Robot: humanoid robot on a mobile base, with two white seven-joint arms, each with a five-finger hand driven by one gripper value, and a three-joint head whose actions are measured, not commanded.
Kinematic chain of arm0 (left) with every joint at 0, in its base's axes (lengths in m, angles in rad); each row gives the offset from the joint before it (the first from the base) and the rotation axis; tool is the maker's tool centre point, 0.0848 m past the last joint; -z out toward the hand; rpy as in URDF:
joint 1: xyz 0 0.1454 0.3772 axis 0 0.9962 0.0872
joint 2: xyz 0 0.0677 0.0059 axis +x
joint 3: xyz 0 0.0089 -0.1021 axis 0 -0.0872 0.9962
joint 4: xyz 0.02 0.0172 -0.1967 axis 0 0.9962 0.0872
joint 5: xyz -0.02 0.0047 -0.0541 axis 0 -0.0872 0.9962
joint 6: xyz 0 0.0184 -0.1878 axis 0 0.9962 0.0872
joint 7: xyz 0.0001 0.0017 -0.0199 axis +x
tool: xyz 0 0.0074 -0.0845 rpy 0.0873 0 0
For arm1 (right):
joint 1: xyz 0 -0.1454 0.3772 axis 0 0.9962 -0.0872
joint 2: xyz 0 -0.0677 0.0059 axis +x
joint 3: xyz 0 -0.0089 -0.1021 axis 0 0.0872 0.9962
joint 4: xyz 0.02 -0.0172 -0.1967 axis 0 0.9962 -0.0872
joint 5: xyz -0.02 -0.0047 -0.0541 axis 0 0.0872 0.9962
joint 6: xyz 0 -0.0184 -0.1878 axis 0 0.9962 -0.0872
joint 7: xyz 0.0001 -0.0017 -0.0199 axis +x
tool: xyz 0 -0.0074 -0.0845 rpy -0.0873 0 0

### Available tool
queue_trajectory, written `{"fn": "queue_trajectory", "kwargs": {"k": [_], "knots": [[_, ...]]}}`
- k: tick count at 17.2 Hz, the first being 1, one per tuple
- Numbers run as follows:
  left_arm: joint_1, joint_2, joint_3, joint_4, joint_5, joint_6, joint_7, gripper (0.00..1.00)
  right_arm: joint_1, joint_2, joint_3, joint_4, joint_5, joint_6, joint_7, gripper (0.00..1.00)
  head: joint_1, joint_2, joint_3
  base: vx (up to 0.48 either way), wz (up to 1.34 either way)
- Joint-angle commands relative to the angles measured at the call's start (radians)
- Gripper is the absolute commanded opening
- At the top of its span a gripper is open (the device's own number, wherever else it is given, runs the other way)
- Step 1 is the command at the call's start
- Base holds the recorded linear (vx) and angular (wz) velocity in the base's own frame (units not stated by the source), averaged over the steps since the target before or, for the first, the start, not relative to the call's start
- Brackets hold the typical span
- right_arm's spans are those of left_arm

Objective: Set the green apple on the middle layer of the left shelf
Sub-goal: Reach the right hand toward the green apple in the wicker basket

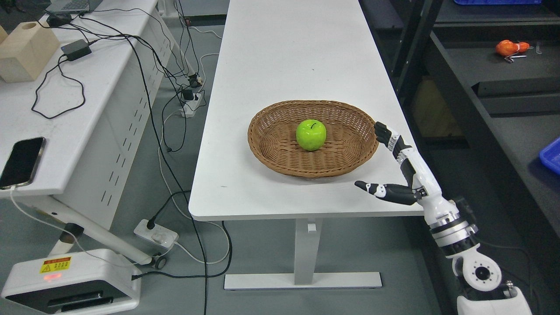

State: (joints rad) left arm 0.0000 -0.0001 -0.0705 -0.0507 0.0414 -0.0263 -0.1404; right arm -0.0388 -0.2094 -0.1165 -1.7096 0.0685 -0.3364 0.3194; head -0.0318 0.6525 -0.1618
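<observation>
A green apple (311,134) lies in the middle of a brown wicker basket (280,153) on the white table (284,57). My right hand (387,168) comes in from the lower right and hovers at the basket's right rim, over the table's right front corner. Its fingers (385,133) are stretched out and its thumb (369,188) is spread wide; it holds nothing. It is a hand's width to the right of the apple. My left arm is out of view.
A dark shelf unit (494,87) stands along the right, with an orange object (509,47) and a blue bin (552,155) on it. A second white table (48,113) at left carries a phone (22,162), a wooden block (26,51) and cables. Power strips lie on the floor.
</observation>
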Motion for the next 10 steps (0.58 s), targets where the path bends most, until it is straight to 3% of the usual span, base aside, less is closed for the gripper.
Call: {"fn": "queue_trajectory", "kwargs": {"k": [1, 6, 10], "knots": [[-0.012, 0.018, 0.000, 0.000, 0.000, 0.000, 0.001, 1.00, -0.194, -0.297, 0.173, 0.001, 0.161, 0.048, 0.016, 1.00, 0.0000, 0.000, 0.000, 0.004, 0.02], [-0.012, 0.018, 0.000, 0.000, 0.000, 0.000, 0.001, 1.00, -0.262, -0.279, 0.354, 0.007, 0.273, 0.062, 0.038, 1.00, 0.0000, 0.000, 0.000, 0.001, -0.01], [-0.012, 0.018, 0.000, -0.001, 0.000, 0.000, 0.001, 1.00, -0.296, -0.235, 0.373, 0.053, 0.323, 0.131, 0.065, 1.00, 0.0000, 0.000, 0.000, 0.000, 0.00]]}}
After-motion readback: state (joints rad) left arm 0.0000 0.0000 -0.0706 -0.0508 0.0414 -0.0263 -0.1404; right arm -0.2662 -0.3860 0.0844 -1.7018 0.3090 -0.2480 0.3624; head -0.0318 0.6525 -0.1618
